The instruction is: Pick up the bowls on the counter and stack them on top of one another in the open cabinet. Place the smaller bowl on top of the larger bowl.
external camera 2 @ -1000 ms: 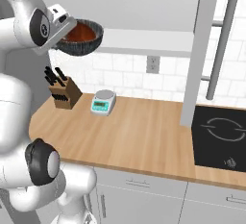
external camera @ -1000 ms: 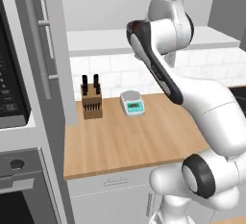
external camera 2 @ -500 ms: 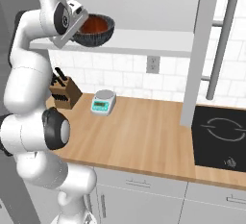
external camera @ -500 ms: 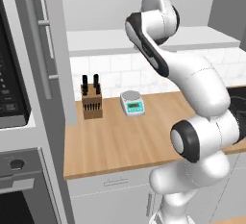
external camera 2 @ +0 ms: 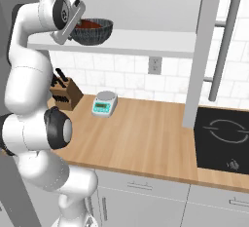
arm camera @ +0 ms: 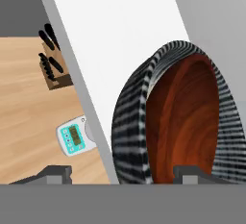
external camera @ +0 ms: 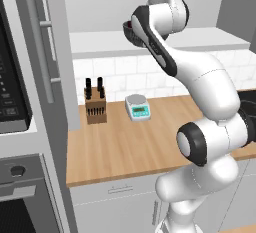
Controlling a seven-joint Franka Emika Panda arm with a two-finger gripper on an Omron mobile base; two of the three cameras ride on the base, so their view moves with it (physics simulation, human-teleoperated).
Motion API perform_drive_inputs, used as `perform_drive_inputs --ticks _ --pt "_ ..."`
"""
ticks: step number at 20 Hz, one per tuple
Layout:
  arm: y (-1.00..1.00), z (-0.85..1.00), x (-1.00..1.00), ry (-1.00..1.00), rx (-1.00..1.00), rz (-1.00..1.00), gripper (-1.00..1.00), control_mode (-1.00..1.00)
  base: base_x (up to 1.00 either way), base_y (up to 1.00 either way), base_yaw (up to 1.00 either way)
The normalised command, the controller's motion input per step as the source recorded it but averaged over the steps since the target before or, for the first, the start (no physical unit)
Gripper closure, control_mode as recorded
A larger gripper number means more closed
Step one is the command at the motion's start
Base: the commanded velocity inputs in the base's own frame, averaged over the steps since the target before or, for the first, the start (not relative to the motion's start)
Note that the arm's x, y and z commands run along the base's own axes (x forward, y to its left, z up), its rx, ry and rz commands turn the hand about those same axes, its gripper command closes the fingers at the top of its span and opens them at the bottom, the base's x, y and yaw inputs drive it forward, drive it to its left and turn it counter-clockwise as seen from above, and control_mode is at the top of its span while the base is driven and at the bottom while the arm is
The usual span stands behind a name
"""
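A round bowl [external camera 2: 93, 31] with a dark striped, ribbed outside and a red-brown inside rests on the left end of the open cabinet's white shelf board [external camera 2: 151, 42]. My gripper [external camera 2: 79, 26] is open around its rim, raised high on the stretched arm. In the hand view the bowl [arm camera: 182, 122] stands on edge between my fingertips [arm camera: 56, 174], in front of the shelf board [arm camera: 120, 35]. The left base view shows a sliver of the bowl [external camera: 131, 31] behind the arm. The wide bowl with the speckled grey inside is out of view. The wooden counter [external camera 2: 146, 133] lies below.
A knife block [external camera 2: 65, 94] and a small white scale [external camera 2: 104, 103] stand at the back of the counter. The black cooktop [external camera 2: 223, 138] is at the right, under a tall grey door with a bar handle [external camera 2: 224, 50]. An oven [external camera: 20, 197] is at the left.
The arm has swung up and toward the cabinet, carrying the bowl from in front of the shelf's left end onto the shelf board.
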Motion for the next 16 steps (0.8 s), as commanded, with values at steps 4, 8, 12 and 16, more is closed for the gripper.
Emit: perform_drive_inputs --ticks 4,8,12,16 --pt "0.00 -0.36 -1.00 -0.29 -0.04 0.06 -1.00 -1.00 0.00 0.00 0.00" --pt "0.00 -0.63 -1.00 -0.23 -0.02 0.04 -1.00 -1.00 0.00 0.00 0.00" --pt "0.00 -0.84 -1.00 -0.17 0.00 0.04 -1.00 -1.00 0.00 0.00 0.00" --pt "-0.01 -1.00 -1.00 0.02 -0.02 0.04 -1.00 -1.00 0.00 0.00 0.00"
